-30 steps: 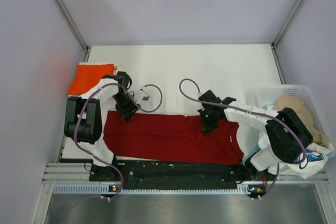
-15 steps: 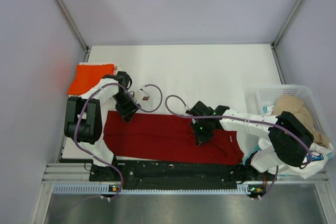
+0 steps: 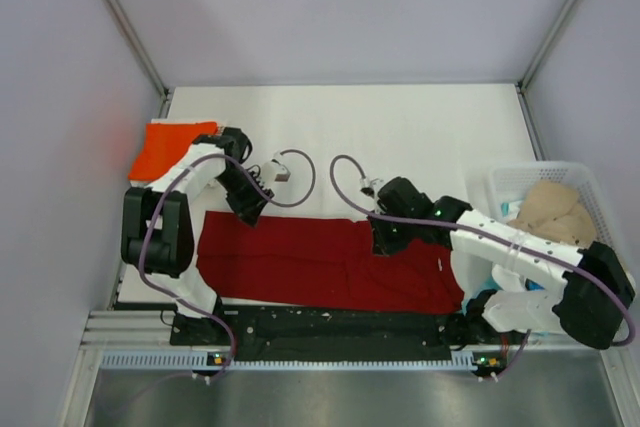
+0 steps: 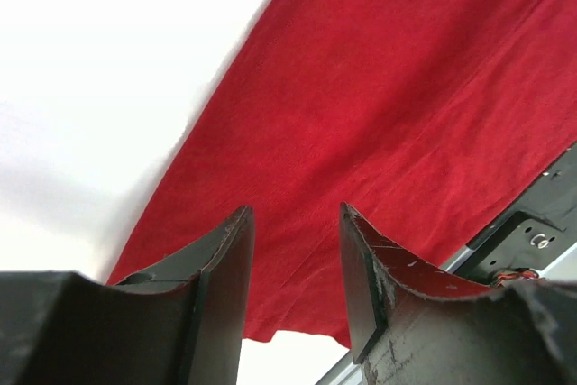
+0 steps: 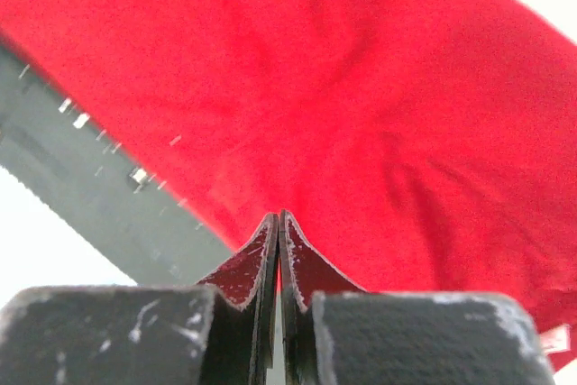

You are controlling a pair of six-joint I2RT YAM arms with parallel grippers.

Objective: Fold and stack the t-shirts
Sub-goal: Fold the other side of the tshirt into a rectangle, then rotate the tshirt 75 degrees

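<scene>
Red shirt (image 3: pixel 300 265) flat, seemingly half-folded, orange shirt (image 3: pixel 170 147) done (more waiting in basket (image 3: pixel 545 169)), left gripper (image 4: pixel 293 215) part open, right gripper (image 5: pixel 278 215) closed, apparently empty.

The right gripper (image 5: pixel 278 221) is seen at 6 o'clock, its two fingers pressed flat together with no gap. Behind it, most of the view is filled by the dark red t-shirt (image 5: pixel 379 87). A black rail (image 5: pixel 99 173) is crossed from 9 towards 6 o'clock, and a white tag (image 5: pixel 555 340) is seen at 4 o'clock.

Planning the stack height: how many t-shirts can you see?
3: dark red shirt spread along the near edge, orange-red shirt folded far left, beige shirt in the basket; more may hide there.
</scene>
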